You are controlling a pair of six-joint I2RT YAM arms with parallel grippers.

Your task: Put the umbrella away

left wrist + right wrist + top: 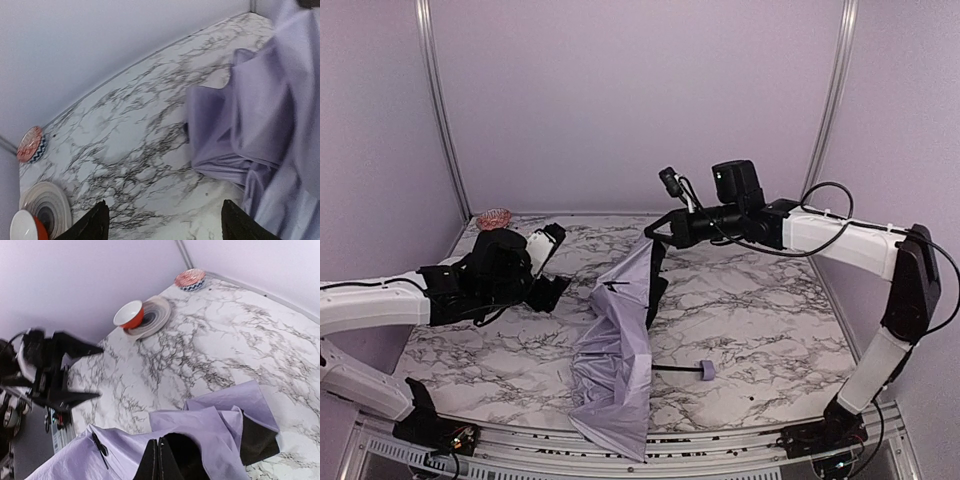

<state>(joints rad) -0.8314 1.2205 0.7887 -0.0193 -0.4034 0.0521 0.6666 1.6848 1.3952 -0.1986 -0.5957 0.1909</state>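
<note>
- Umbrella (pixel 620 350) sits mid-table, partly collapsed, lavender fabric draped loose from the right gripper down to the near edge of the table (pixel 770 300), where the lower end hangs over the front rail.
- Right gripper (pixel 658 238) is at the top, far end of the fabric, holding it up off the table. In the right wrist view its fingers (pixel 152 462) are pressed together with lavender fabric bunched around them, so it reads as clamped on the umbrella.
- Black lining (pixel 257 440) shows just right of those fingers, where the fabric folds back.
- Shaft (pixel 675 369) sticks out to the right from under the fabric and lies flat on the table. Handle (pixel 706 372) is at its end, resting on the marble, clear of both grippers.
- Left gripper (pixel 557 264) hovers to the left of the umbrella, near it but not touching. Its 2 fingers (pixel 95 222) are wide apart with only bare marble between them.
- The left wrist view has the fabric filling the right side, ahead of and beside the spread fingers.
- Far-left corner: small bowl (pixel 495 216) against the back wall, then a plate (pixel 155 320) with a red bowl (pixel 129 315) tilted on its edge. All well apart from the umbrella.
</note>
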